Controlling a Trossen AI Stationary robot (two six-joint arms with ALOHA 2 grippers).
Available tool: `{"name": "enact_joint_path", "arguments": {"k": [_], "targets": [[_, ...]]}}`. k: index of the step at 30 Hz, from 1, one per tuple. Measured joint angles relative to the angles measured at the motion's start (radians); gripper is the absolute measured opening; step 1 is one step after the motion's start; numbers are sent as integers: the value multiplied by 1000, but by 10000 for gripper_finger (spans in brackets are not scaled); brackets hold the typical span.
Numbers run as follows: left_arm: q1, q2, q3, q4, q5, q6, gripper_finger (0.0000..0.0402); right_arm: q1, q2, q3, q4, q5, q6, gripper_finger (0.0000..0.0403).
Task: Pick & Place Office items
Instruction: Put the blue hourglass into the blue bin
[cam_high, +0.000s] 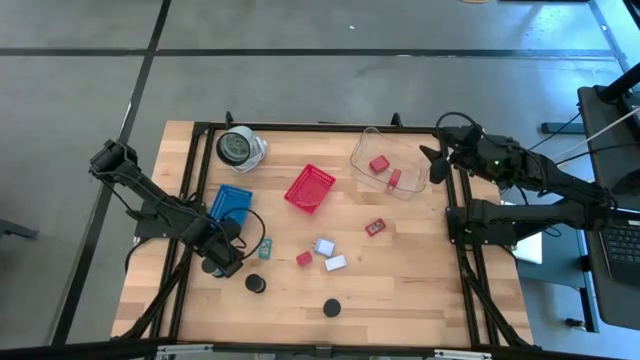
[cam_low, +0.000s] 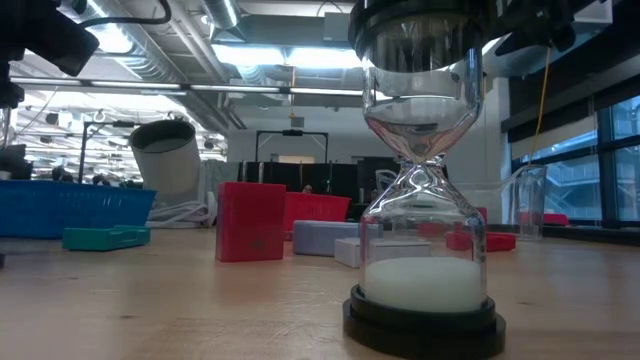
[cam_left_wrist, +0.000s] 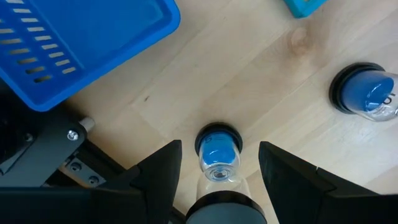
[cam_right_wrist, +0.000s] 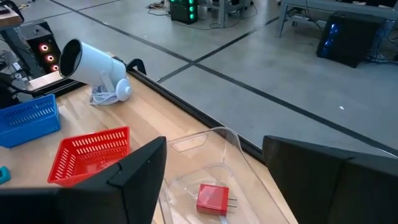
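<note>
straddling a blue-sand hourglass (cam_left_wrist: 217, 151) with the left gripper (cam_high: 226, 262), fingers (cam_left_wrist: 163, 171) spread wide and clear of the glass on both sides, close to the worktop's left edge. just beyond: a second hourglass (cam_high: 255, 283) toward the low-camera edge, a teal piece (cam_high: 265, 248) beside it, and the blue tray (cam_high: 232, 203) further along the left edge. out toward the middle: a red block (cam_high: 304, 258), a pale-blue rectangle (cam_high: 324, 246) and a white rectangle (cam_high: 336, 263) clustered close together, with a small red piece (cam_high: 375, 227) apart to their right. near the low-camera edge, standing upright, a white-sand hourglass (cam_low: 424, 190). hanging with the right gripper (cam_high: 436, 163) at the far right corner, fingers (cam_right_wrist: 140, 171) parted and gripping nothing, over the rim of a clear bin (cam_high: 362, 140) containing two red items (cam_high: 379, 164). between bin and tray, a red mesh basket (cam_high: 310, 187).
</note>
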Motion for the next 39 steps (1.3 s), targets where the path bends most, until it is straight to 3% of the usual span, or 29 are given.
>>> {"name": "enact_joint_path", "arguments": {"k": [4,10,14,20,29,39], "targets": [[-2,-13,0,-22,11,-58,226,0,0,0,0,0,0,270],[-44,-57,30,-40,48,-122,297,0,0,0,0,0,-1,270],[-99,-56,30,-49,93,-202,322,0,0,0,0,0,-2,270],[-156,-35,30,-37,70,-285,326,0,0,0,0,0,-2,270],[-152,-30,29,-39,25,-298,327,0,1,0,0,0,-2,270],[-154,58,29,-41,68,-279,327,0,1,0,0,0,0,270]]}}
